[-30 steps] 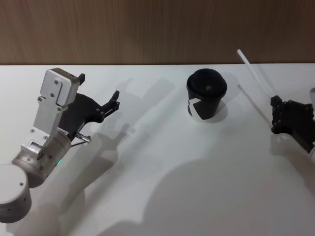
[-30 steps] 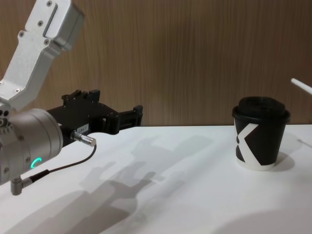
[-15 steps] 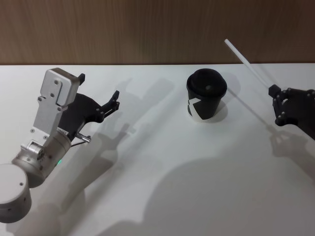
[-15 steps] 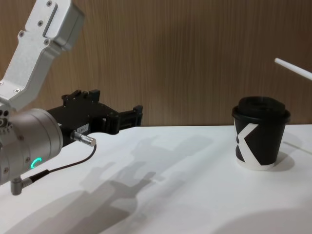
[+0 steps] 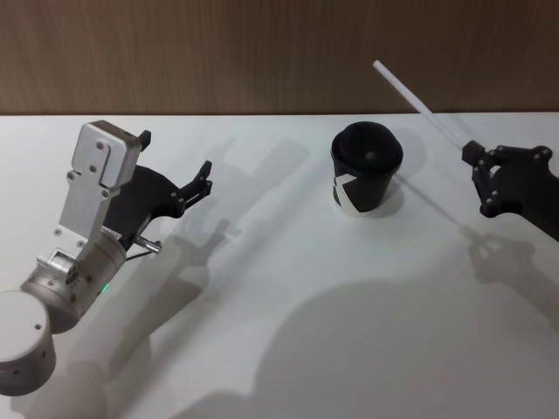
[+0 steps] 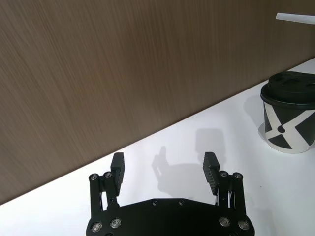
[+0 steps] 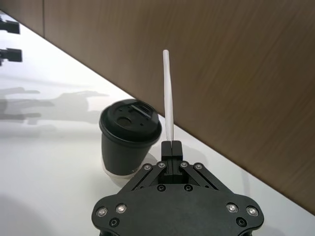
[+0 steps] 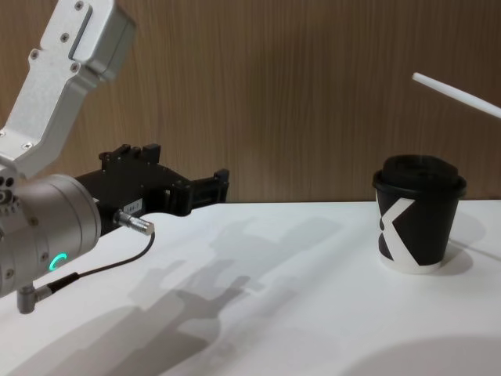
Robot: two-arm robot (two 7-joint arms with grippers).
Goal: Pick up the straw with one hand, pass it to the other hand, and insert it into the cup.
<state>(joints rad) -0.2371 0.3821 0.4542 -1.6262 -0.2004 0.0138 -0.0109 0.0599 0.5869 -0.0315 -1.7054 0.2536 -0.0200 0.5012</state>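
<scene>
blocky black right gripper is pinching the thin white straw by its end, leaving length for handover; long silver-armed left gripper is hovering open, empty.

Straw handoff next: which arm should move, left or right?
Right, probably. The right gripper is shut on the straw, held in the air beside the cup, so it can carry it across. The left gripper is open and empty on the cup's far side, ready to receive.
</scene>
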